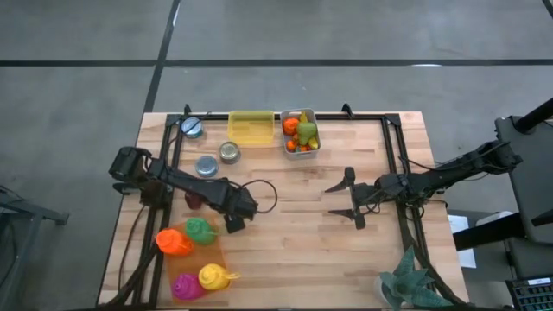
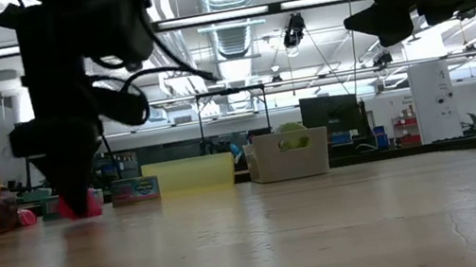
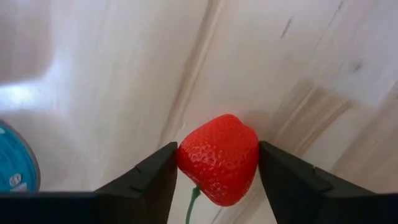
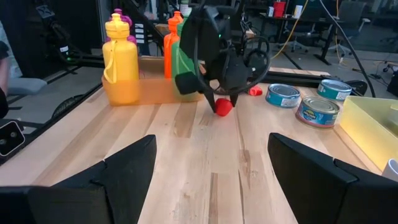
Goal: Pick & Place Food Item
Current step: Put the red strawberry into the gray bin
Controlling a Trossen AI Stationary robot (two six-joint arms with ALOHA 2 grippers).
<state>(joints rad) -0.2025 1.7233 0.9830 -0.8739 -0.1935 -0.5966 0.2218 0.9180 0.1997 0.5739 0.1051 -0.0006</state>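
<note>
A red strawberry (image 3: 219, 158) with a green stem sits between the two fingers of my left gripper (image 3: 217, 180), which is shut on it. In the right wrist view the strawberry (image 4: 222, 107) shows below that gripper (image 4: 224, 98), close to the wooden table (image 1: 294, 250); whether it touches the wood I cannot tell. In the high view the arm hides it, and my left gripper (image 1: 232, 212) stands left of the table's middle. My right gripper (image 1: 346, 199) waits open to the right of the middle, level, fingers toward the left. My left gripper pinches the strawberry between its two fingers, one on each side of the fruit's broad body (image 3: 183, 163). The fingers come from above, pointing nearly straight down. The fruit's blunt end (image 3: 233, 124) points down toward the table.
Far edge: a yellow tray (image 1: 251, 127) and a grey bin of toy fruit (image 1: 300, 132). Three cans (image 1: 206, 166) stand at far left. Coloured bottles (image 1: 194, 250) fill an orange tray at near left. A small red item (image 4: 254, 91) lies by the cans. A plant (image 1: 410, 281) stands near right.
</note>
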